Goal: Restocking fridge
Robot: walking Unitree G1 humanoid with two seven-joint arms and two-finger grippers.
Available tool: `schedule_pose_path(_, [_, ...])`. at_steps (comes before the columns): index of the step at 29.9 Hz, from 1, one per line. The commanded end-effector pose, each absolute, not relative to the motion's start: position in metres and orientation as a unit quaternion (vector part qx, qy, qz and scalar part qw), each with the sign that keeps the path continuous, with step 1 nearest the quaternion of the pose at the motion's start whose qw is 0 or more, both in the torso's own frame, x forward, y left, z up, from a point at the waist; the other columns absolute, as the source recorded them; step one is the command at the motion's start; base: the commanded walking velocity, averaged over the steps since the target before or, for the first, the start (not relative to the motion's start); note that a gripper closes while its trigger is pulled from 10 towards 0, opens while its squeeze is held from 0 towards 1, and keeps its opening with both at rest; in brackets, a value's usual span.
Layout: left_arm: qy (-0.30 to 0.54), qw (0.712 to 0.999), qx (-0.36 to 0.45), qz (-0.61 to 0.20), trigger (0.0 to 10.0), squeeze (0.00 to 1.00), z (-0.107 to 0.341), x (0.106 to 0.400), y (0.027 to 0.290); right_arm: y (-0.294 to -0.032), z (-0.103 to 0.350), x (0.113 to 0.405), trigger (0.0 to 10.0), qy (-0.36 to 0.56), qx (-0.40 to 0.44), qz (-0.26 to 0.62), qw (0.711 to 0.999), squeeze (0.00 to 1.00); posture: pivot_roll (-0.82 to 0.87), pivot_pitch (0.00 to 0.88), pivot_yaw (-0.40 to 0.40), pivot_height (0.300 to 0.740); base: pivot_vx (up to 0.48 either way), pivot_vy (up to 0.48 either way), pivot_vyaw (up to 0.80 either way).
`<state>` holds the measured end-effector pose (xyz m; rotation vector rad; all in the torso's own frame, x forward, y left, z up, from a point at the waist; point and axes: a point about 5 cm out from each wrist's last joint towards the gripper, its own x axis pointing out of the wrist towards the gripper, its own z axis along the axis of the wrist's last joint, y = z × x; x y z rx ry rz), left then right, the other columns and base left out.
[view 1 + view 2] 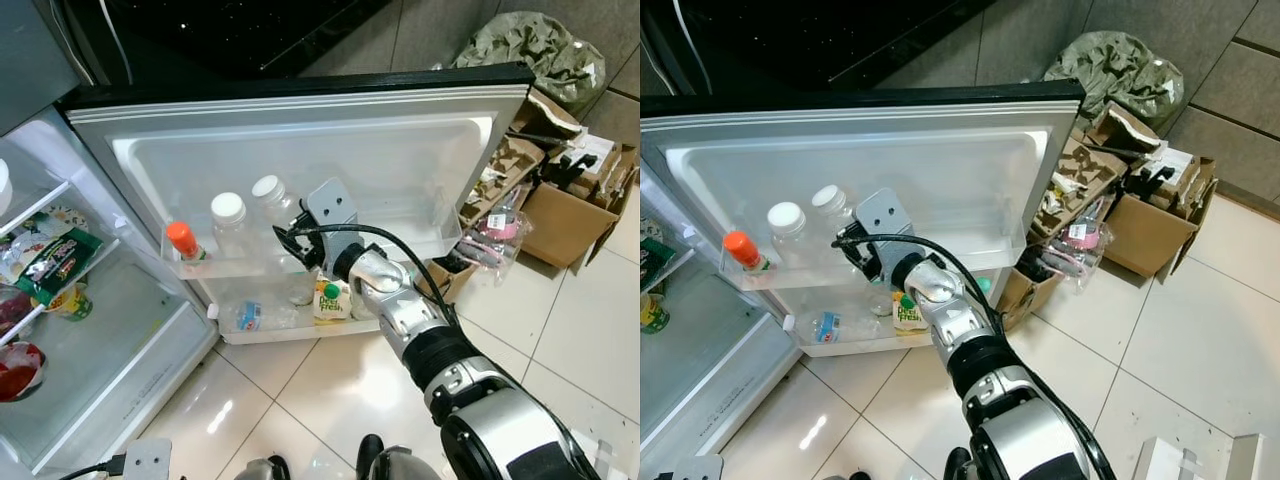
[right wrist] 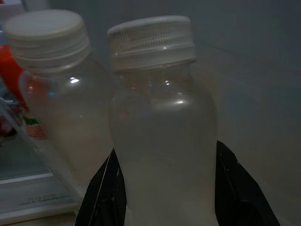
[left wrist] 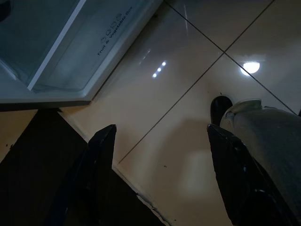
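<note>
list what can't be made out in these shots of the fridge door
- Right gripper: head views show its fingers beyond the wrist; the wrist view shows them flanking the clear bottle, contact unclear.
- Small bottle on the lower door shelf: label too small to read.
- Fridge interior: cut off by the left edge.

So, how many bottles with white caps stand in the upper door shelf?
2: one white-capped bottle beside the orange-capped bottle, and another between the right gripper's fingers. Others may be hidden behind the arm.
</note>
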<state>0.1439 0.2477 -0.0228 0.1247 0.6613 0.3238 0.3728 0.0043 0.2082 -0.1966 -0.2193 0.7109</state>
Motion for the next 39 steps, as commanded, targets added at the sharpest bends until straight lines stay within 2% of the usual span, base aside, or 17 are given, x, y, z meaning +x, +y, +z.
schedule_pose_path(1, [0.351,0.92,0.07,0.16,10.0,0.0,-0.031,0.129,0.253,0.03,0.161,0.349,10.0,-0.02,-0.042,0.369,0.928,0.0,0.03,0.341,-0.033,0.71,0.0,0.0,0.0])
schedule_pose_path(8, [0.351,0.92,0.07,0.158,10.0,0.0,-0.031,0.129,0.252,0.002,0.147,0.345,10.0,0.018,-0.007,0.323,0.946,0.0,0.02,0.338,-0.031,0.71,0.0,0.0,0.0])
schedule_pose_path(13, [0.35,0.921,0.071,0.155,10.0,0.0,-0.031,0.132,0.251,0.007,0.153,0.342,10.0,0.005,0.065,0.333,0.941,0.04,0.02,0.334,-0.025,0.71,0.0,0.0,0.0])
schedule_pose_path(14, [0.35,0.921,0.071,0.154,10.0,0.0,-0.031,0.133,0.251,0.009,0.158,0.341,10.0,-0.003,0.096,0.338,0.936,0.08,0.03,0.332,-0.023,0.71,0.0,0.0,0.0])
schedule_pose_path(16, [0.349,0.922,0.072,0.154,10.0,0.0,-0.031,0.134,0.251,0.014,0.169,0.339,10.0,-0.031,0.135,0.351,0.926,0.05,0.03,0.332,-0.02,0.71,0.0,0.0,0.0])
schedule_pose_path(17, [0.348,0.922,0.071,0.155,10.0,0.0,-0.03,0.134,0.252,0.017,0.174,0.339,10.0,-0.043,0.143,0.355,0.923,0.0,0.04,0.331,-0.017,0.71,0.0,0.0,0.0])
schedule_pose_path(27, [0.348,0.921,0.072,0.157,10.0,0.0,-0.029,0.134,0.253,0.036,0.188,0.326,10.0,-0.08,0.104,0.38,0.916,0.0,0.04,0.33,-0.01,0.71,0.0,0.0,0.0])
schedule_pose_path(33, [0.347,0.922,0.071,0.157,10.0,0.0,-0.029,0.135,0.252,0.062,0.182,0.311,10.0,-0.1,0.013,0.426,0.899,0.0,0.04,0.33,-0.014,0.71,0.0,0.0,0.0])
schedule_pose_path(34, [0.347,0.922,0.071,0.158,10.0,0.0,-0.029,0.135,0.252,0.064,0.18,0.31,10.0,-0.099,0.0,0.43,0.897,0.05,0.05,0.329,-0.016,0.71,0.0,0.0,0.0])
schedule_pose_path(35, [0.347,0.922,0.071,0.158,10.0,0.0,-0.029,0.135,0.252,0.065,0.177,0.31,10.0,-0.096,-0.009,0.434,0.896,0.27,0.05,0.33,-0.017,0.71,0.0,0.0,0.0])
schedule_pose_path(36, [0.347,0.922,0.071,0.158,10.0,0.0,-0.029,0.135,0.252,0.065,0.177,0.31,10.0,-0.096,-0.009,0.434,0.896,0.27,0.05,0.33,-0.017,0.71,0.0,0.0,0.0])
schedule_pose_path(37, [0.346,0.922,0.07,0.159,10.0,0.0,-0.029,0.135,0.252,0.065,0.174,0.309,10.0,-0.092,-0.02,0.437,0.894,1.0,0.05,0.33,-0.018,0.71,0.0,0.0,0.0])
schedule_pose_path(39, [0.346,0.922,0.07,0.161,10.0,0.0,-0.029,0.134,0.252,0.063,0.169,0.308,10.0,-0.087,-0.029,0.439,0.894,1.0,0.05,0.33,-0.018,0.71,0.0,0.0,0.0])
